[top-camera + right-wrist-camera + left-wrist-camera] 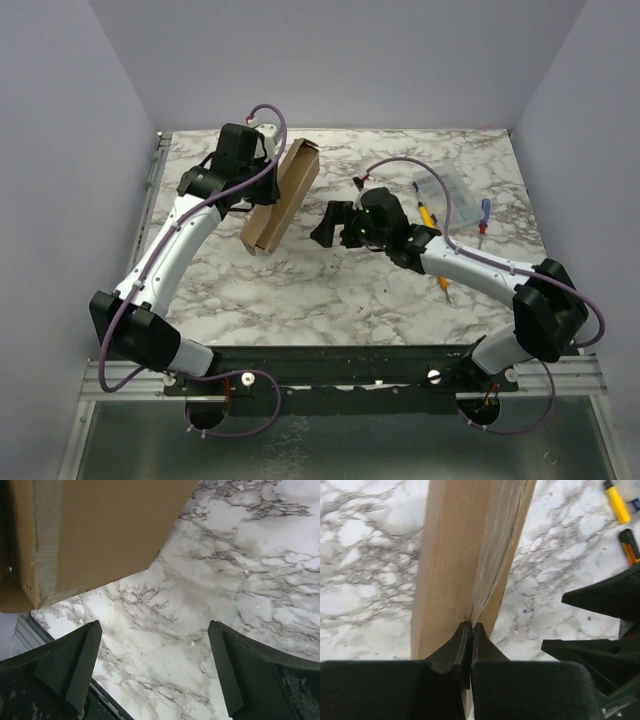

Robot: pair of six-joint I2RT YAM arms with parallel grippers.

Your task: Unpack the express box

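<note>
Left end effector [468, 630] pinches express box [465, 555] seam; right end effector [154, 630] gapes empty. We judge the cardboard light and stiff; grip its flap edge.

Marble table [330, 290] — clear case [447, 190], small tools [426, 214]

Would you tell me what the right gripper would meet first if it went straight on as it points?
Most likely the flat brown cardboard express box ahead of the right gripper; its wrist view shows marble tabletop between the fingers, so depth is unclear.
</note>
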